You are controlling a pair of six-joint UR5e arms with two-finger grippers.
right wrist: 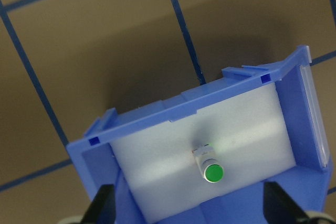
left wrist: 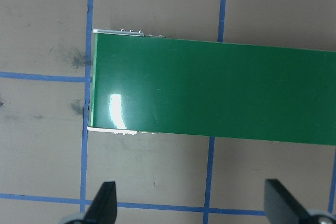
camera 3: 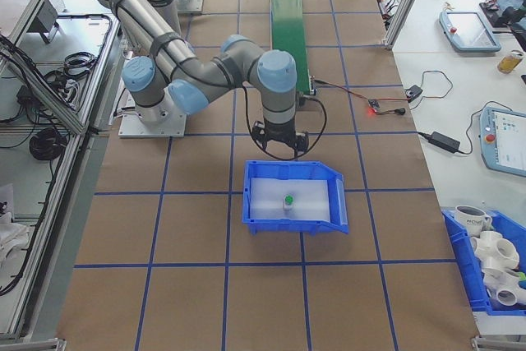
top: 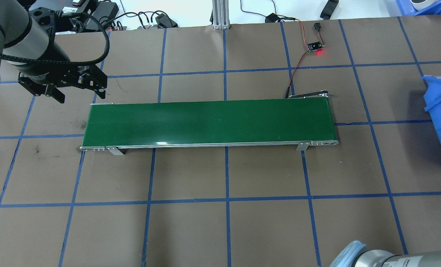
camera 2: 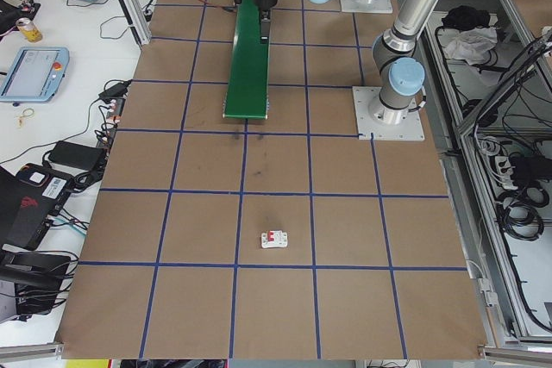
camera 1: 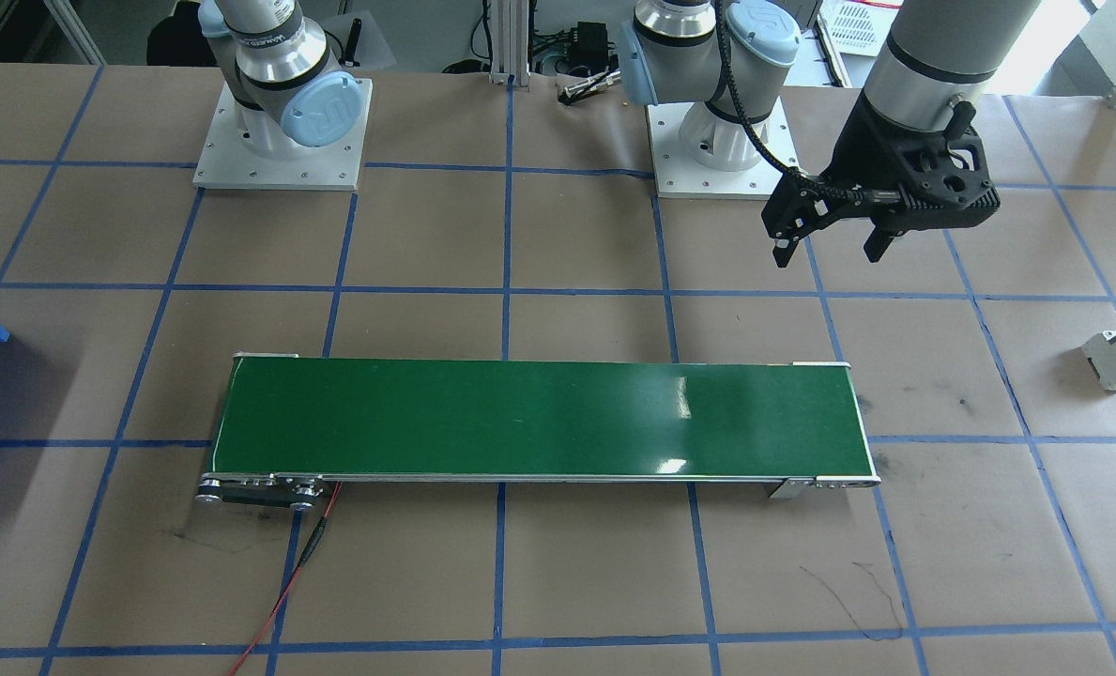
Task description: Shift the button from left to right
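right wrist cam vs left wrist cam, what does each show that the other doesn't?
Only the right wrist view: the button lying on the white liner inside the blue bin. Only the left wrist view: the end of the green conveyor belt, bare. Both share: brown table paper with blue tape grid lines, and open fingertips at the bottom edge, of the right gripper and the left gripper.

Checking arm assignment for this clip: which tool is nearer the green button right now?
Right. The right tool hangs open just above the blue bin holding the button. The left tool hovers open by the conveyor's far end.
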